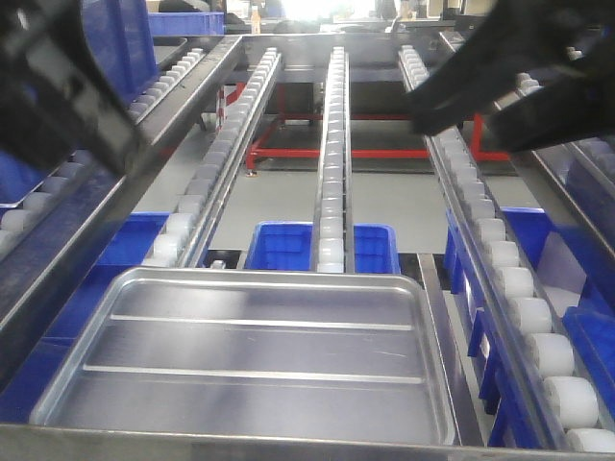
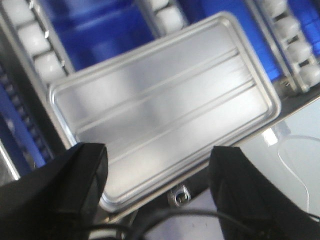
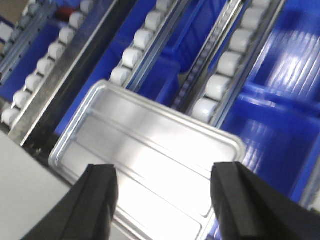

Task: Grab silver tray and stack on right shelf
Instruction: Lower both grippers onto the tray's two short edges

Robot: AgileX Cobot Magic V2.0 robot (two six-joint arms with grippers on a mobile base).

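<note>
Tray flat on the shelf, both grippers spread above it.

Front view: your silver tray (image 1: 259,355) lies at the front edge of the shelf (image 1: 332,163), far rim by the nearest white rollers, with both arms held high. Left wrist: your left gripper (image 2: 157,150) has its fingers (image 2: 75,185) released wide, over the tray's near rim beside the crossbar screw (image 2: 179,196). Right wrist: your right gripper (image 3: 165,167) is spread too, holding nothing, with blue bins (image 3: 280,125) under the shelf.
</note>
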